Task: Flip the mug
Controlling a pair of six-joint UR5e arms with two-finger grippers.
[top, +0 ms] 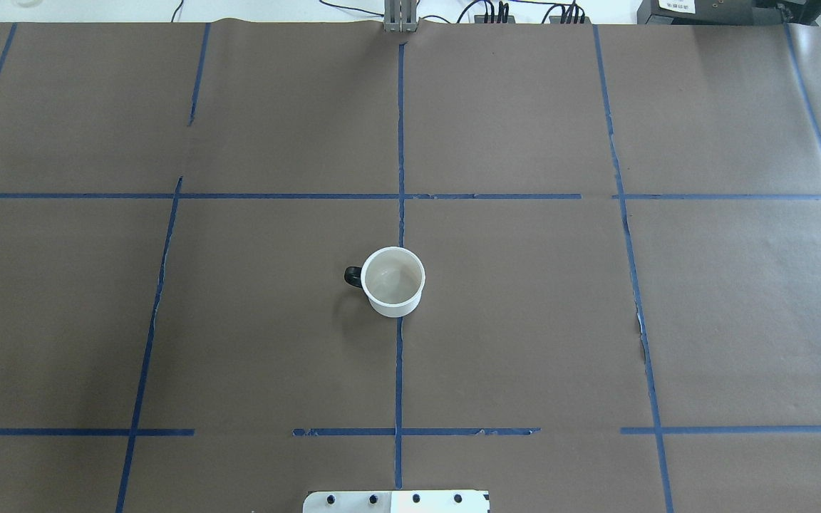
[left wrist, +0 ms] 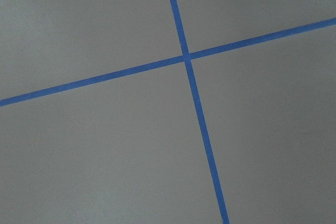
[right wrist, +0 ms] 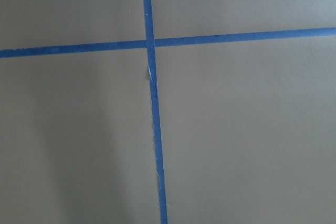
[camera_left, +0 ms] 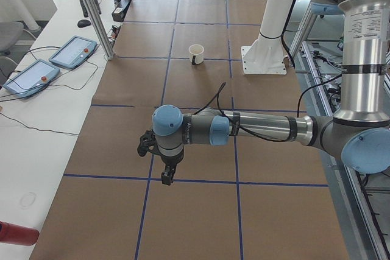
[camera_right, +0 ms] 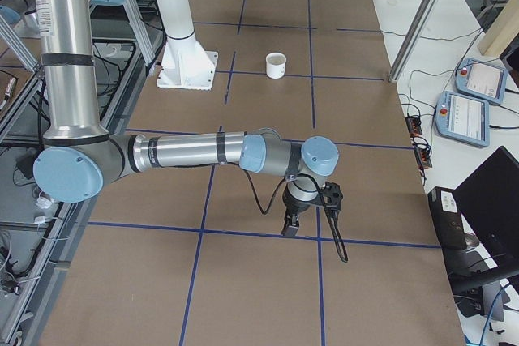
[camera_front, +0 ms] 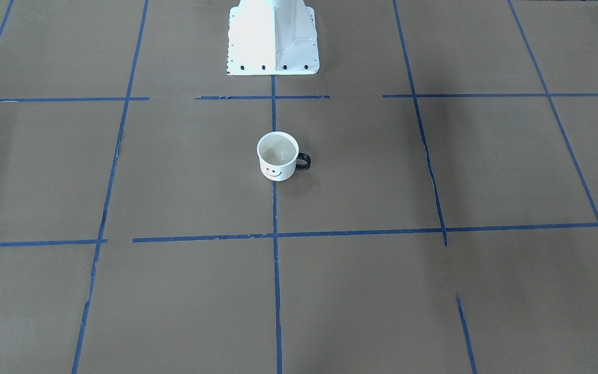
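The white mug [camera_front: 277,156] stands upright, mouth up, at the middle of the brown table, with its smiley face toward the operators' side. Its black loop handle [top: 352,276] points to the robot's left. The mug also shows in the overhead view [top: 395,281] and small in both side views [camera_left: 195,53] [camera_right: 276,65]. My left gripper [camera_left: 166,178] hangs over the table far from the mug, toward the table's left end. My right gripper [camera_right: 289,228] hangs likewise toward the right end. Both show only in side views, so I cannot tell whether they are open or shut. Both wrist views show only paper and blue tape.
The robot's white base [camera_front: 273,36] stands behind the mug. Blue tape lines [top: 400,356] form a grid on the brown paper. Teach pendants [camera_left: 73,50] [camera_right: 466,115] lie on side benches beyond the table's edge.
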